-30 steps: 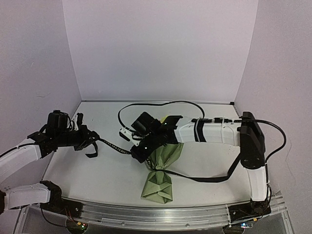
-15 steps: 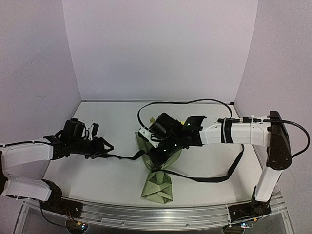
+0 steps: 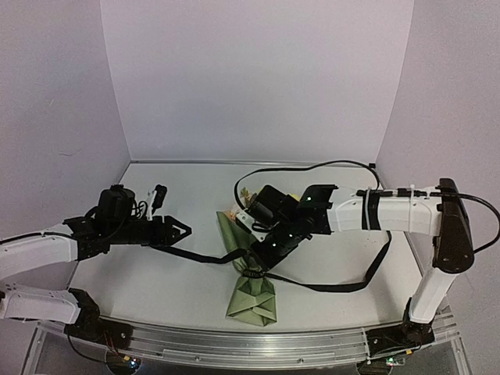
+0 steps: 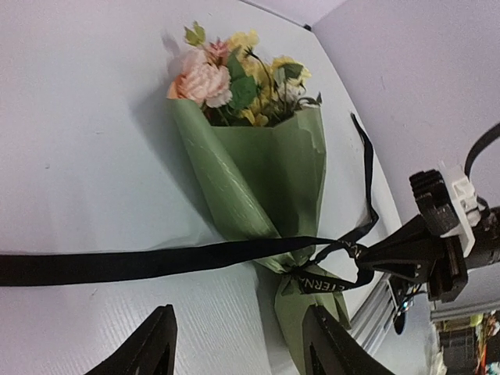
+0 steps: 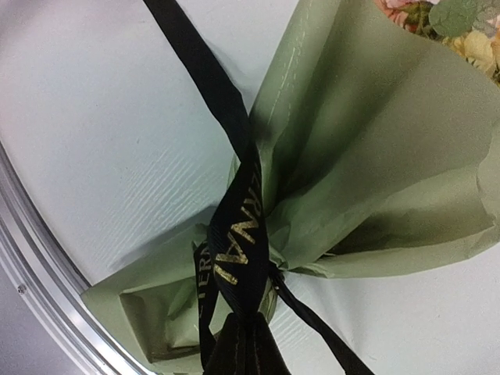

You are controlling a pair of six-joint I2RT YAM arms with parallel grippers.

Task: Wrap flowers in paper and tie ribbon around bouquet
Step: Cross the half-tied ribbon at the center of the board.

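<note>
L gripper (image 3: 178,229) first: the jaws stand apart w/ nothing between them. Its wrist cam shows both fingers (image 4: 160,344) at the bottom of frame, bare table (image 4: 78,156) in the gap. The black ribbon (image 4: 156,264) crosses just above the fingertips, running from the left edge to the knot; I can't tell if it touches them.

R gripper (image 3: 258,258) is closed, pinching the ribbon right at the knot. Its own cam shows the gold-lettered strand running down into the dark tips at bottom centre. The top cam can't resolve that lettering.

The bouquet (image 4: 258,180) lies on the table at centre frame in the top cam, narrow end toward the alu rail (image 5: 47,273). The olive-green paper (image 5: 375,156) is cinched by the ribbon and flares out on both sides of the knot.

Flowers (image 4: 226,74): the L wrist cam gives them clearly at upper centre, a pink bloom and yellow ones w/ green leaves past the wide rim. In the top cam the R arm covers most of them.

A second ribbon tail trails toward lower right in the top cam.
</note>
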